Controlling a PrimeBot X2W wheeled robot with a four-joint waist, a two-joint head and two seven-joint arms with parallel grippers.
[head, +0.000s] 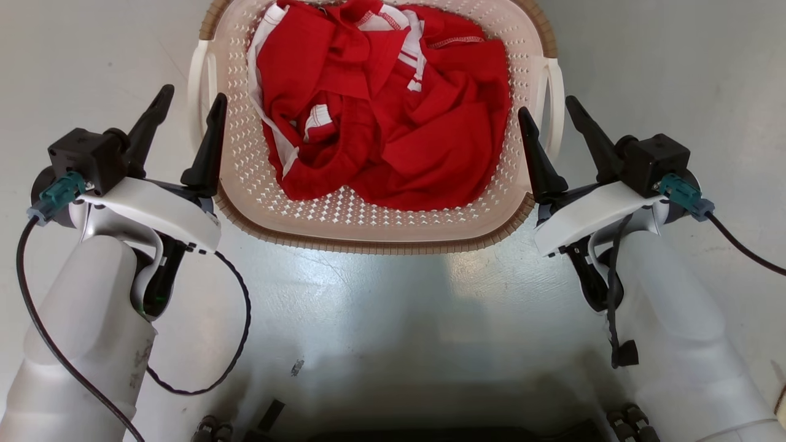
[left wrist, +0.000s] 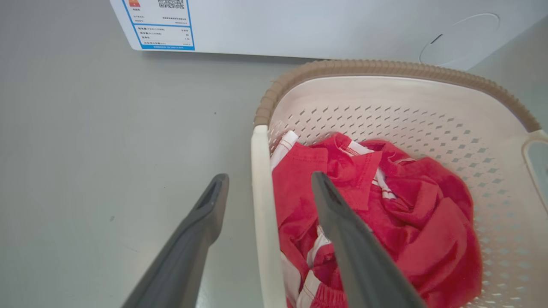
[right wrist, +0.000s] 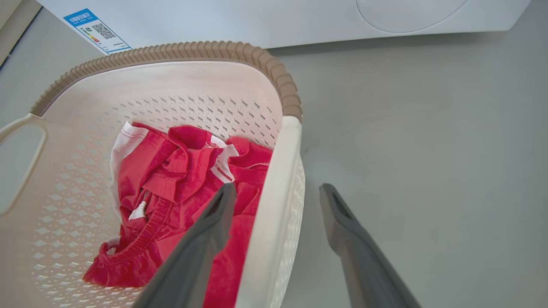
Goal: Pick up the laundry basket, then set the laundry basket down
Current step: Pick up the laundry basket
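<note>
ok so you're at the very start of the pick-up here, nothing is lifted yet. the basket (head: 381, 242) sits flat on the floor (head: 368, 307) right in front of you, between the two arms, with the washer (left wrist: 299, 25) just behind its far rim. there's a heap of red clothes (head: 393, 110) inside.

both sets of fingers are lined up on the side handles. the left fingers (head: 209, 141) are spread wide and straddle the left handle (left wrist: 261, 214): one finger hangs outside over the floor, the other is inside over the clothes, with the white bar running up between them. the right fingers (head: 537, 153) mirror that on the right handle (right wrist: 274, 214), just as wide. neither side holds anything. i can't tell whether an inner finger brushes the wall or the clothes, but nothing looks pinched.

next move, i'd say: close both sides on the handle bars, roughly at the same time, and check each one really has plastic and not a fold of red cloth. the inner fingers sit close to the clothes, so a snag is the thing to watch for. then raise both arms together and keep the basket level. if one side leads, it will probably tip and the handle may slip out. set-down comes after that.
</note>
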